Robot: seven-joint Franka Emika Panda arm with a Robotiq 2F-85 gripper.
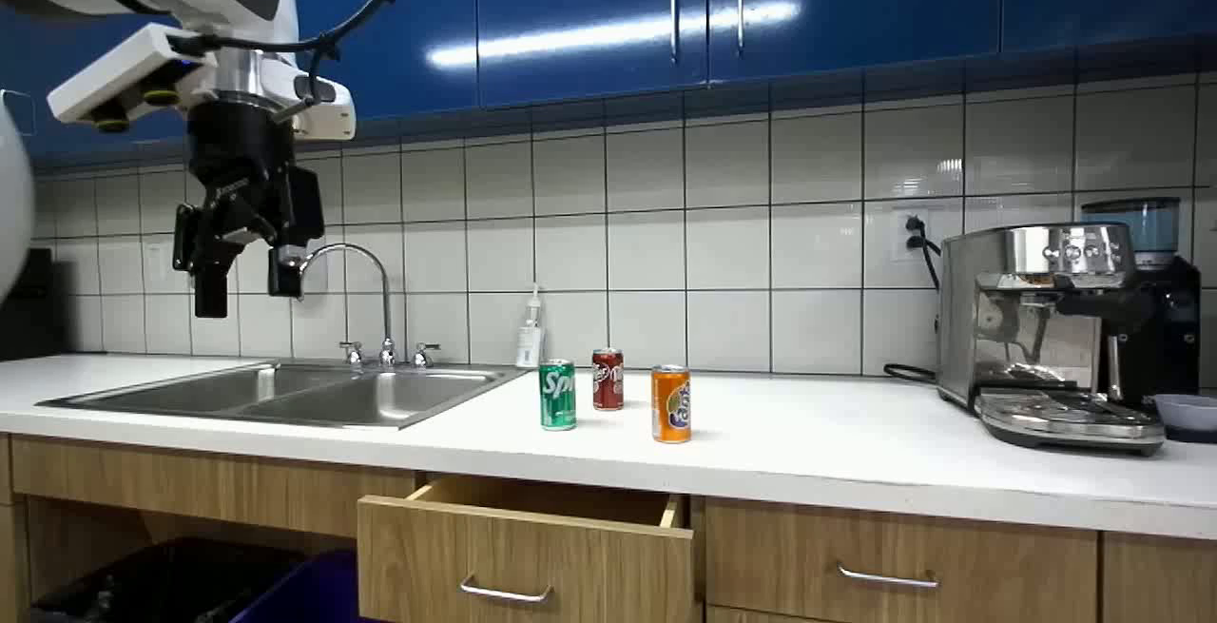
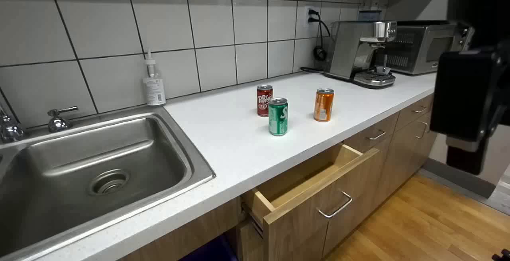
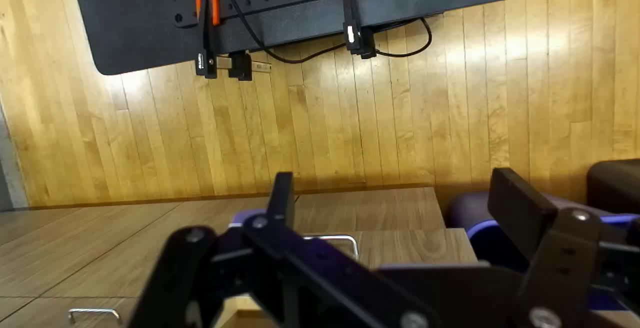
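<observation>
Hovering high with fingers apart and nothing between them, our pincer (image 1: pixel 248 288) looks nearest the drawer (image 1: pixel 528 552), which we see pulled out below the front edge of the counter (image 1: pixel 799 423); green can (image 1: pixel 558 396), red can (image 1: pixel 608 379) and orange can (image 1: pixel 671 404) stand upright on top, well apart from it. We'd judge slow, level travel best, fingers squared up, no brushing the drawer's front.

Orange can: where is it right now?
In both exterior views, the orange can stands upright on the white counter, right of the green can and the red can.
</observation>
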